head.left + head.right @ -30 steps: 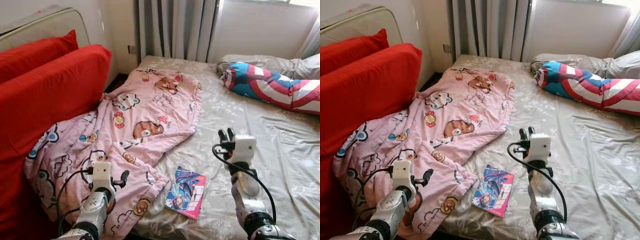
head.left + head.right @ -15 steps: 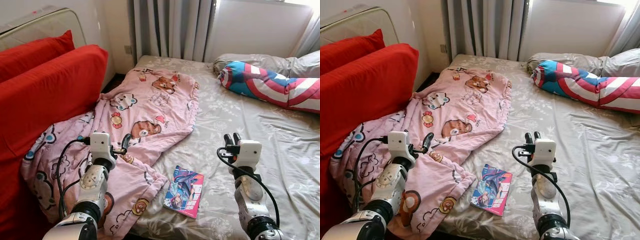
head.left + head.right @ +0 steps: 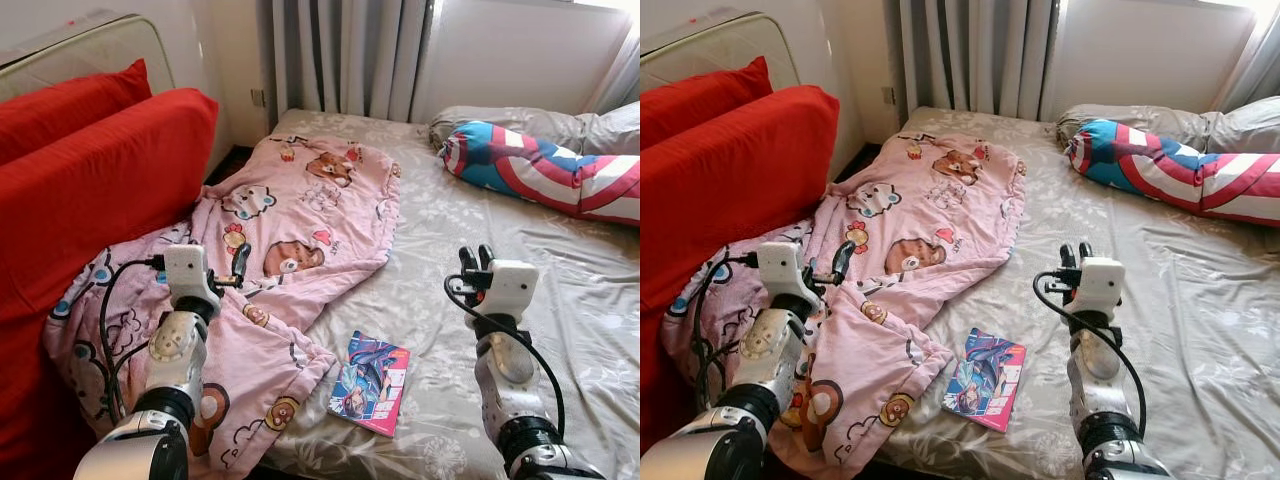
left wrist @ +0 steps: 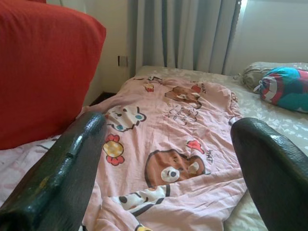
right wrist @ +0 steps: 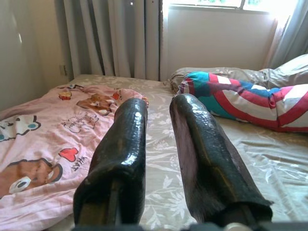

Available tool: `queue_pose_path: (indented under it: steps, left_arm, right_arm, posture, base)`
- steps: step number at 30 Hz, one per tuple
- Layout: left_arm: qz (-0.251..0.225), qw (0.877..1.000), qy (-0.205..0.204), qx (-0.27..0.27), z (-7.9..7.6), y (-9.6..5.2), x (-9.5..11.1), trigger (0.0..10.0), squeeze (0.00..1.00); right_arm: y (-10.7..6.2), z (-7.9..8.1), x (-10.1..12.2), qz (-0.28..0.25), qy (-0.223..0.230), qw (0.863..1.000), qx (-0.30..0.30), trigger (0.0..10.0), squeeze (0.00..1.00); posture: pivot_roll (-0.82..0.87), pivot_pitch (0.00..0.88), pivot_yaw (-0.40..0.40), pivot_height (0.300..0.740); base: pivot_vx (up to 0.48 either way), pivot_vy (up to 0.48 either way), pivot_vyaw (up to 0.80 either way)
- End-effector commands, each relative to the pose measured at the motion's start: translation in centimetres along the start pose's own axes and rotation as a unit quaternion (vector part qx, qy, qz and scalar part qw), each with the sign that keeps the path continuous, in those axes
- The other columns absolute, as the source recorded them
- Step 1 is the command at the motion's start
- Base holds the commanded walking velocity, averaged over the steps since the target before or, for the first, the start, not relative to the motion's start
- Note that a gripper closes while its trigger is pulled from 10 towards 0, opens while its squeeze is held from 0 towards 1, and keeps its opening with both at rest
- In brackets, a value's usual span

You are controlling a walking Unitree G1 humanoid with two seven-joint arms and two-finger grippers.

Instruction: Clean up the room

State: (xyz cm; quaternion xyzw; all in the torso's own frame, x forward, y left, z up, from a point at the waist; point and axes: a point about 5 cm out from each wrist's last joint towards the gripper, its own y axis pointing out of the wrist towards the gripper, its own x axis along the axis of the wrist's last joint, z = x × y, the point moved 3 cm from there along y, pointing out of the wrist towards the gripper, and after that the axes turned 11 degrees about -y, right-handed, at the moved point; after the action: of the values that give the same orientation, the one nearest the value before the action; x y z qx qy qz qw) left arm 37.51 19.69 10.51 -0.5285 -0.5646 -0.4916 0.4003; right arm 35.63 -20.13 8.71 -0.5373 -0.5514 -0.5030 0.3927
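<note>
My left gripper (image 4: 163, 168) hangs over the near part of the pink blanket (image 3: 300, 215), its two glossy black fingers (image 4: 62, 168) spread wide with nothing between them. The blanket is soft, thin cloth printed with cartoon bears and hearts; it lies rumpled and creased across the left side of the bed (image 3: 450, 230), one edge bunched against the red cushions (image 3: 100, 170) and a lower corner spilling over the near edge of the mattress.

My right gripper (image 5: 159, 149) is raised above the sheet (image 3: 1200, 300), right of the blanket. Its rounded, shiny fingers (image 5: 120, 144) stand close together with a narrow gap, clasping nothing.

A thin book (image 3: 372, 383) with a bright, glossy cover lies flat on the sheet between my two arms, just beside the blanket's lower fold. The sheet is pale grey-beige with a faint leaf pattern, lightly wrinkled.

At the far right a long bolster (image 3: 550, 175) in red, white and blue stripes with a round star shield lies near the grey pillows (image 3: 1230, 125). Grey pleated curtains (image 3: 350, 55) hang behind the bed.
</note>
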Motion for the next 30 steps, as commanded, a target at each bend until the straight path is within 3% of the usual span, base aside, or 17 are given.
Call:
queue_pose_path:
  steps: [1, 23, 30]
  left_arm:
    - [0.003, 1.0, -0.001, -0.001, -0.01, 0.16, 0.06, 10.0, 0.0]
    - [0.021, 1.0, -0.013, -0.006, -0.7, 0.29, -0.55, 10.0, 0.0]
    - [0.025, 1.0, -0.011, -0.009, -0.87, 0.32, -0.64, 10.0, 0.0]
  right_arm:
    - [0.32, 0.09, 0.4, -0.003, 0.004, 1.0, 0.0, 10.0, 0.0]
    - [0.02, 0.54, -0.19, 0.012, 0.009, 1.0, 0.002, 10.0, 0.0]
    - [-0.04, 0.82, -0.23, 0.013, 0.011, 1.0, 0.005, 10.0, 0.0]
  posture:
    - [-0.06, 0.0, -0.016, 0.74]
    - [-0.06, 0.0, -0.014, 0.74]
    - [-0.06, 0.0, -0.012, 0.74]
  base:
    - [0.0, 0.0, 0.0]
    - [0.0, 0.054, 0.0]
    - [0.0, 0.48, 0.0]
